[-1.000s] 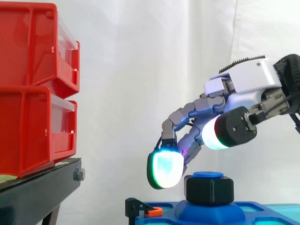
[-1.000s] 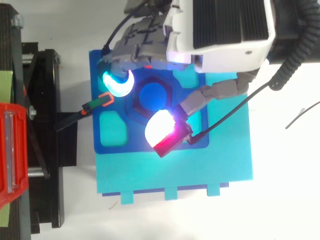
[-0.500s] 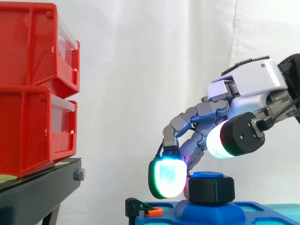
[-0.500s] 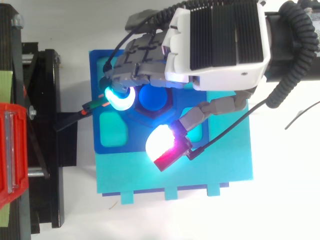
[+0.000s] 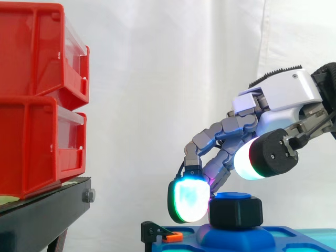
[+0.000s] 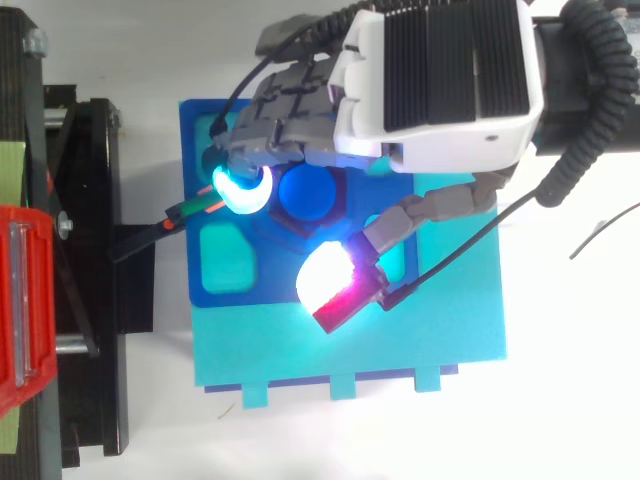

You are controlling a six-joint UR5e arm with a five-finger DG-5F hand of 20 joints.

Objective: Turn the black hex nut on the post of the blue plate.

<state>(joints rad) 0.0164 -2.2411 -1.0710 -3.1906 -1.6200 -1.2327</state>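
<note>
Curling down over the blue plate (image 6: 192, 282), the hand (image 5: 283, 102) is reaching in from the right of the side view, its palm hanging above and to the right of the black hex nut (image 5: 236, 212). The nut is sitting on the blue post (image 6: 305, 192), which is rising from a raised boss near the middle of the plate, a little nearer the plate's edge under the hand's back. The fingers are bending round the nut's side that is facing the red bins (image 5: 37, 100), and one cyan-green fingertip pad (image 5: 188, 199) is touching that side face. The thumb pad (image 5: 252, 160), glowing white and cyan, is hovering higher than the nut's top and out past its near side in the side view, so the thumb is not pressing on the nut and the span from fingers to thumb is standing wide.

The plate is lying on a lighter cyan base (image 6: 400, 345), flush with the base's corner nearest the black stand (image 5: 42, 218), and the base is resting on the white bench (image 6: 560, 400). A small black and orange clip (image 6: 190, 209) is sticking out from the plate's edge toward the stand, just beside the glowing fingertip. The bins are stacking one on the other on the stand, before the white curtain (image 5: 157, 79).
</note>
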